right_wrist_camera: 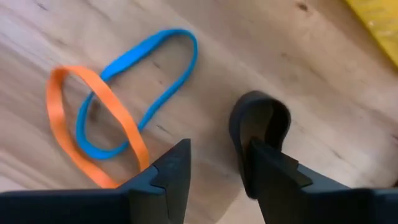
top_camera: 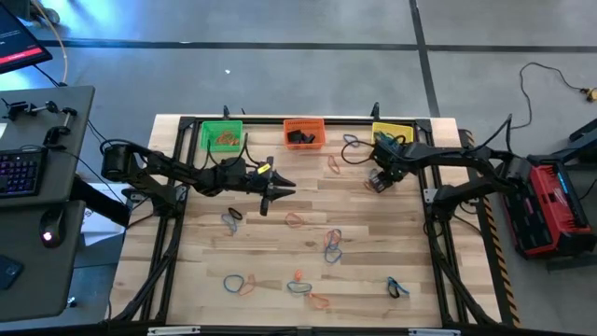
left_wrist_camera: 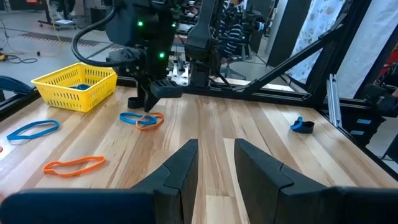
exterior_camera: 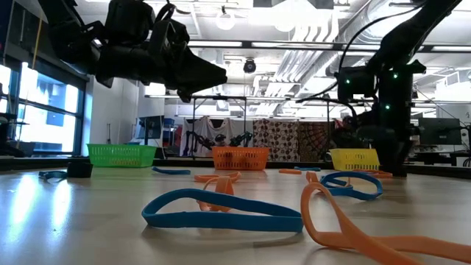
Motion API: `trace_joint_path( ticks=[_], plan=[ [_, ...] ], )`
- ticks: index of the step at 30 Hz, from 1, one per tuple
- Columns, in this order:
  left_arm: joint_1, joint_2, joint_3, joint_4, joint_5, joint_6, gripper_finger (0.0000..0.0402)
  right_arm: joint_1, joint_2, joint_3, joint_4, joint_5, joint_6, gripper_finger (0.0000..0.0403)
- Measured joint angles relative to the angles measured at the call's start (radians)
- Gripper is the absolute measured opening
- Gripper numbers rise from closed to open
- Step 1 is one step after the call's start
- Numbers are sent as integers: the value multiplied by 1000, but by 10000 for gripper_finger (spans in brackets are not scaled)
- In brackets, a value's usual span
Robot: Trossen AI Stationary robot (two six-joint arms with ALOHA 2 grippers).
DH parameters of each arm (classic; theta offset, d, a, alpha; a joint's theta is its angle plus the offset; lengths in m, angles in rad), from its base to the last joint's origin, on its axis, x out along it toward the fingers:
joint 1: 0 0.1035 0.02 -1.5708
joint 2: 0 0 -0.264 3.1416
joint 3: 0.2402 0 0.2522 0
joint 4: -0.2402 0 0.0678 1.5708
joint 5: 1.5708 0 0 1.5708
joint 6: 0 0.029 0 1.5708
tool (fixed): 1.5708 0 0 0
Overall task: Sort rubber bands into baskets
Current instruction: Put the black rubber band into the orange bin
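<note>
the right gripper (right_wrist_camera: 214, 177) points down at the table just in front of the yellow basket (top_camera: 393, 132). its fingers stand a little apart with bare wood between them, gripping nothing. a black band (right_wrist_camera: 260, 140) lies right by one finger, partly behind it, and looks to be touching it, though the contact is hard to judge. its long axis runs roughly along the finger, not across the gap. on the other side of the gap, just beside the fingers, a blue band (right_wrist_camera: 140, 93) and an orange band (right_wrist_camera: 93, 124) lie crossed over each other, both stretched slantwise away from the fingertips. so the black band is the nearer target, and a small sideways shift should bring it between the fingers.

the left gripper (top_camera: 280, 189) hangs above mid-table, near the middle of the back half, its fingers parted a little and empty. it is well apart from these three bands, so the right arm is plainly the nearer one.

the green basket (top_camera: 220, 136) and orange basket (top_camera: 304, 133) line the far edge beside the yellow one. more bands are scattered over the front of the table (top_camera: 420, 252).
</note>
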Motion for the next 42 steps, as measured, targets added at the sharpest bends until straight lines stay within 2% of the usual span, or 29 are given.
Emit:
trace_joint_path(
  ticks=[4,10,15,19,25,29,33,38,42],
  plan=[
    [0,0,0,0,0,-1,94,0,0,0,7,26,-1,112],
    [0,0,0,0,0,-2,94,0,0,15,-9,72,-17,13],
    [9,-8,0,1,1,7,94,35,0,94,-23,89,-38,15],
    [28,-14,-8,4,0,10,94,86,0,175,-3,90,-64,2],
    [47,-14,-40,14,-26,7,83,144,-1,276,44,89,-105,1],
    [46,-14,-77,82,-31,2,67,150,-1,286,-39,89,-59,15],
    [46,-14,-100,122,-31,2,57,148,-1,251,-133,90,4,50],
    [45,-14,-100,120,-31,-2,53,120,-1,160,-145,100,53,106],
    [45,-14,-101,120,-30,-2,53,84,-1,96,-141,168,70,133]
  ],
)
